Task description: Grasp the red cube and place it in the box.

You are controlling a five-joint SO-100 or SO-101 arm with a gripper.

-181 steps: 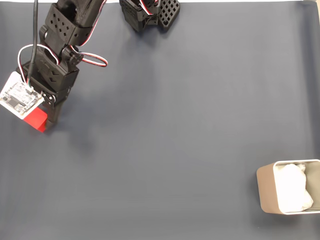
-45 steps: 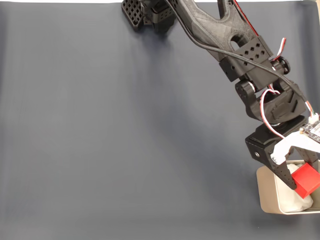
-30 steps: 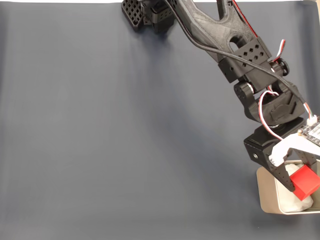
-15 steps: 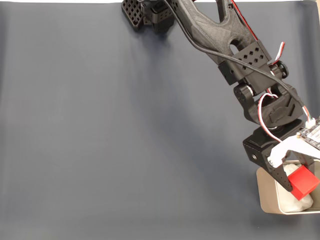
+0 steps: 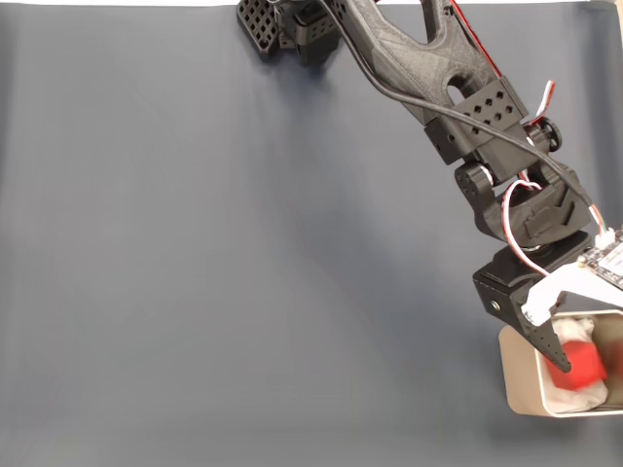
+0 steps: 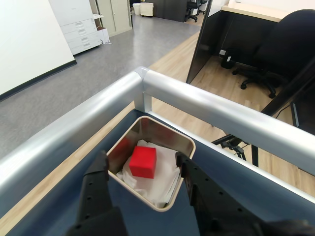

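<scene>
The red cube lies inside the box on its white paper lining, free of the fingers. In the fixed view the red cube looks blurred, low in the box at the lower right edge. My gripper hovers just above the box and is open, one black finger on each side of the cube. In the fixed view the gripper hangs over the box's left half, and the arm stretches down to it from the top.
A dark blue mat covers the table. The arm's base sits at the top edge. In the wrist view a silver rail runs along the table's edge right behind the box, with office floor beyond it.
The jaws have parted and the red cube has dropped from between the fingers down into the box. The arm has barely moved over the last second.
</scene>
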